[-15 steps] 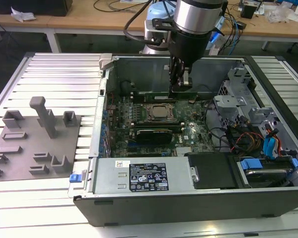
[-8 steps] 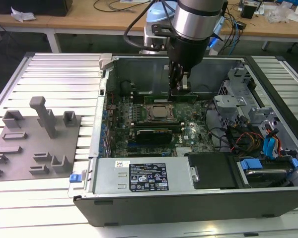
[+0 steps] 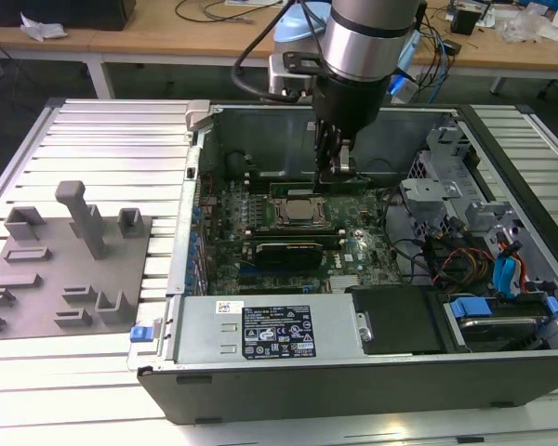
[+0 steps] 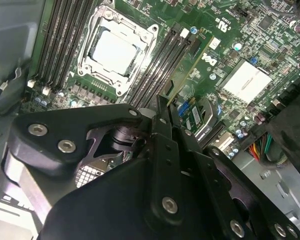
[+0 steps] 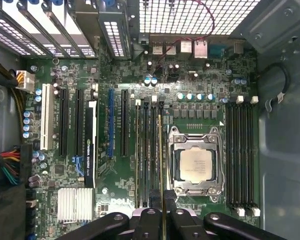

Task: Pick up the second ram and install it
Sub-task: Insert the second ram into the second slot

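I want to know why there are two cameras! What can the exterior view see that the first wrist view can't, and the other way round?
Exterior view: the robot arm, the grey tray of holders beside the computer, and the power supply box. First wrist view: the silver heatsink and the back vent grille. Both: the CPU socket and the gripper shut on the green ram stick.

One open computer case (image 3: 372, 372), one motherboard (image 5: 115, 195), one processor socket (image 5: 195, 165), two banks of memory slots (image 5: 240, 155), one gripper (image 5: 163, 210) holding one green memory stick (image 5: 160, 160); one grey fixture plate (image 3: 65, 269) alongside.
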`<state>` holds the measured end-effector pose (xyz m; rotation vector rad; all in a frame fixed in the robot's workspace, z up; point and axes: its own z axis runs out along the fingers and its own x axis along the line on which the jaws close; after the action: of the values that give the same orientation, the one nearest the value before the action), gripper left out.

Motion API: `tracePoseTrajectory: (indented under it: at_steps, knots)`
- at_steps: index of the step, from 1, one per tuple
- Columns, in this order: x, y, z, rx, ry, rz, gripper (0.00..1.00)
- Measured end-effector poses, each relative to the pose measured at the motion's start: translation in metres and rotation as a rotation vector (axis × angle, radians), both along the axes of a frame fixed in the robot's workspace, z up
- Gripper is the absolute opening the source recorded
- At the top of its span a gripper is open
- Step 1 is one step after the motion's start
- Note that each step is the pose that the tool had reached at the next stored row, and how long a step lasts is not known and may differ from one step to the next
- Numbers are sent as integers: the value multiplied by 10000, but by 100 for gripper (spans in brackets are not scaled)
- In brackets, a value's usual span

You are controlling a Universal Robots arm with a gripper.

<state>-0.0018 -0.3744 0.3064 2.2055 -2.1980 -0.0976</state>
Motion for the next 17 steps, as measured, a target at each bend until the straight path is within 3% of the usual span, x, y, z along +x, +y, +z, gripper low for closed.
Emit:
tracePoseTrajectory:
  at_steps: [17]
  knots:
    - [-6,18,-129,0,0,-1,13]
